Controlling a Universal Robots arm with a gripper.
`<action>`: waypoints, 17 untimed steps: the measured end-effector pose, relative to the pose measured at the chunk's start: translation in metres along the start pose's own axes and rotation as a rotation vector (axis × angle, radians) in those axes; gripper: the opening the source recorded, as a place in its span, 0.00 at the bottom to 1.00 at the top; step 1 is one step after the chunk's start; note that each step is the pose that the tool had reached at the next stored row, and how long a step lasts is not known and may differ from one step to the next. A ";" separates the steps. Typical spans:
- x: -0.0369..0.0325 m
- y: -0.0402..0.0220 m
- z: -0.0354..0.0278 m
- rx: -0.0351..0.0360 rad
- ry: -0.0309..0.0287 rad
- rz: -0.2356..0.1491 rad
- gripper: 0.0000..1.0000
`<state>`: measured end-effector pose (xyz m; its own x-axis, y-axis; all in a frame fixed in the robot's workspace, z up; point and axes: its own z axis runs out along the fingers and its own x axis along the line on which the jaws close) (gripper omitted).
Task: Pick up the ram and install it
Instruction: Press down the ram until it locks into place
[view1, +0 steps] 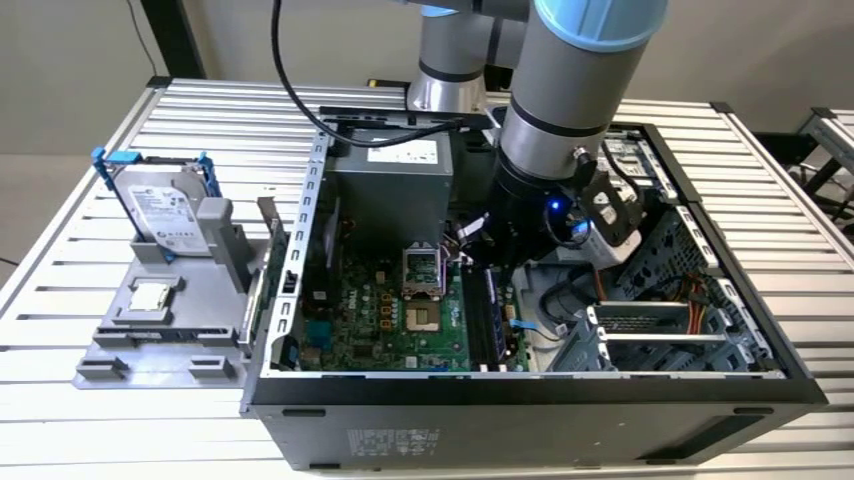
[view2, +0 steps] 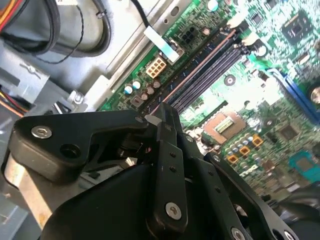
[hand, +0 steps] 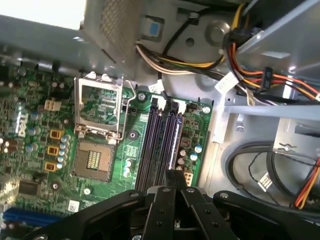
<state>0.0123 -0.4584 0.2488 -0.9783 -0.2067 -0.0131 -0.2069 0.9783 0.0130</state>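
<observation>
Slatted metal table (view1: 80, 260), open computer case (view1: 534, 385): gripper (hand: 175, 176) fingers together over the black memory slots (hand: 161, 145) (ram not discernible), hard drive (view1: 167, 205) at 9 o'clock.

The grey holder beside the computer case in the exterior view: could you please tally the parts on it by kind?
Silver hard drive in a blue-edged frame: 1
Small square silver chip: 1
Upright expansion card with a metal bracket: 1
Total on the grey holder: 3
</observation>
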 end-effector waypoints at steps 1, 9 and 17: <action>0.0000 0.0000 0.0000 0.0000 0.0003 -0.018 0.00; 0.0000 0.0000 0.0000 0.0000 0.0023 -0.149 0.00; 0.0000 0.0000 0.0000 0.0006 0.0046 -0.279 0.00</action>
<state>0.0123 -0.4584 0.2488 -0.8833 -0.4686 -0.0116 -0.4687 0.8833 0.0090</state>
